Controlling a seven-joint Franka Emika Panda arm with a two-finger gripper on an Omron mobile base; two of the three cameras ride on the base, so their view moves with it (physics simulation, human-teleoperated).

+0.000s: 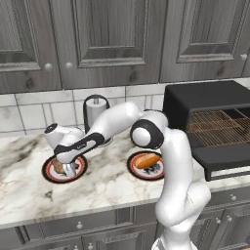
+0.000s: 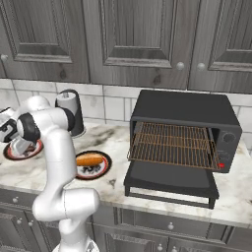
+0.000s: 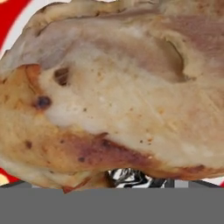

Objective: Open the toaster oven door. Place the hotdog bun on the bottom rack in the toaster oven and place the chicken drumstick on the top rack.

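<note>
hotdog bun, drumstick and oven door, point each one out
hotdog bun (image 1: 147, 159): left base view, middle of the bun on its plate.
drumstick (image 3: 113, 100): hand view, middle of the meat's browned surface.
oven door (image 2: 170, 179): right base view, inner face of the lowered door.

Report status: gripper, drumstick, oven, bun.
Gripper down on the chicken drumstick at the left plate; jaw state unclear. Toaster oven door open, racks bare. Hotdog bun on its plate. Nothing in the way.

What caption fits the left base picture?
Pincer down at chicken drumstick; hotdog bun waits, toaster oven door open.
</note>
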